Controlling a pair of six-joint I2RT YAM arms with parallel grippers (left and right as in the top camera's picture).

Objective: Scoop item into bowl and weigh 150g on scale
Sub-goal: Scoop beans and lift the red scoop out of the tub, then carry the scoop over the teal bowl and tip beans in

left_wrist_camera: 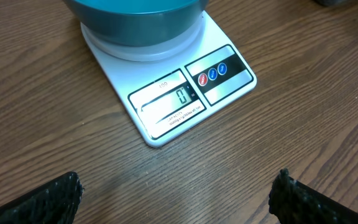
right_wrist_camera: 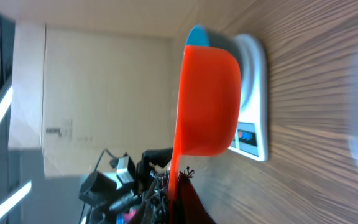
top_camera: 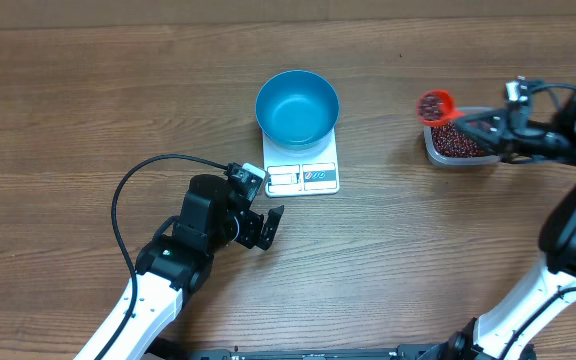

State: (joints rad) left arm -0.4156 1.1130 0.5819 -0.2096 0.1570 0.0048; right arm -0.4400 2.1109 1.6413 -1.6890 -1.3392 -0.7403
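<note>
The blue bowl [top_camera: 297, 107] stands on the white scale [top_camera: 304, 178] at mid-table; in the overhead view it looks empty. The left wrist view shows the scale [left_wrist_camera: 225, 84] reading 0 under the bowl [left_wrist_camera: 135, 22]. My left gripper [top_camera: 266, 228] hovers just in front of the scale, open, with nothing between its fingertips [left_wrist_camera: 48, 199]. My right gripper [top_camera: 488, 125] is shut on the handle of an orange scoop [top_camera: 435, 105] filled with red-brown beans, held above the left end of a clear tub [top_camera: 460, 145] of beans. In the right wrist view the scoop [right_wrist_camera: 210, 102] points toward the bowl [right_wrist_camera: 197, 36].
A black cable [top_camera: 133, 185] loops over the table left of my left arm. The bean tub sits about a bowl's width to the right of the scale. Bare wooden tabletop [top_camera: 88, 90] surrounds everything.
</note>
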